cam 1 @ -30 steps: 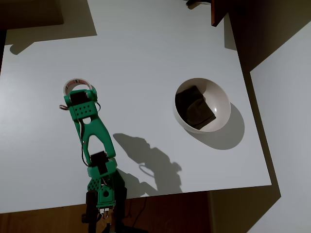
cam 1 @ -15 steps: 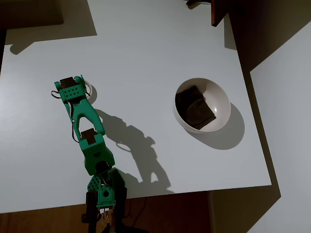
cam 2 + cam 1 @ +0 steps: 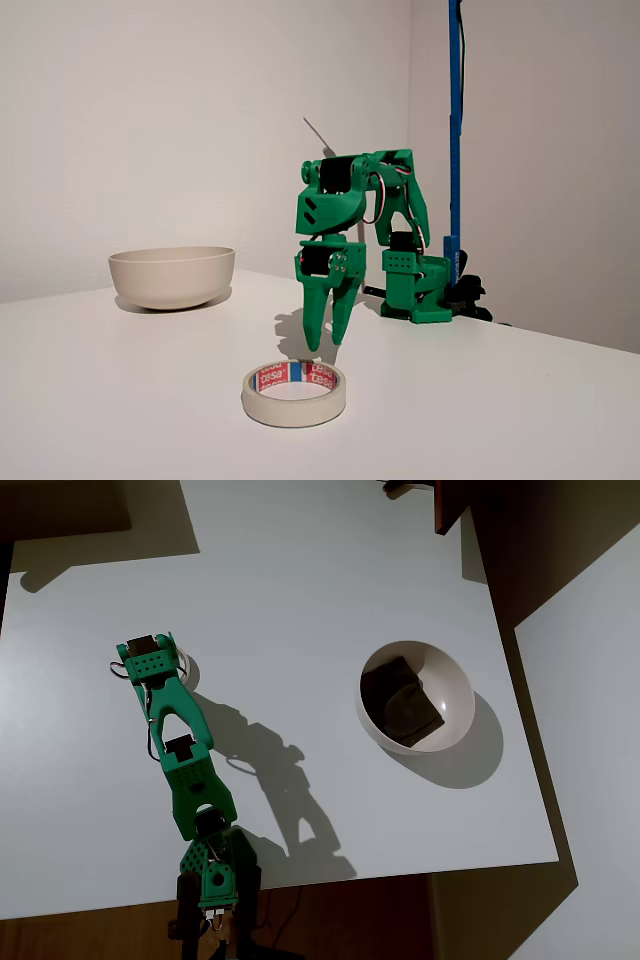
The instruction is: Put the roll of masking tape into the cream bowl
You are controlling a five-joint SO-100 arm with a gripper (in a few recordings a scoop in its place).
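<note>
Your roll of masking tape (image 3: 294, 393) lies flat on the tabletop (image 3: 120, 400), hole upward, directly under the gripper (image 3: 327, 338); in the overhead view only its rim peeks out beside the wrist. The gripper hangs above it, fingers pointing down, nearly closed and empty. The cream bowl (image 3: 455, 690), holding a dark squarish lump (image 3: 400, 702), sits well apart from the gripper.

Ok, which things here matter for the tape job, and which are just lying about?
Job:
- roll of masking tape, flat on the table
- cream bowl, far across the table from the roll
- pincer, fingertips close together above the tape, not gripping it

Lying about:
- dark lump inside the bowl
- blue pole behind the arm's base
</note>
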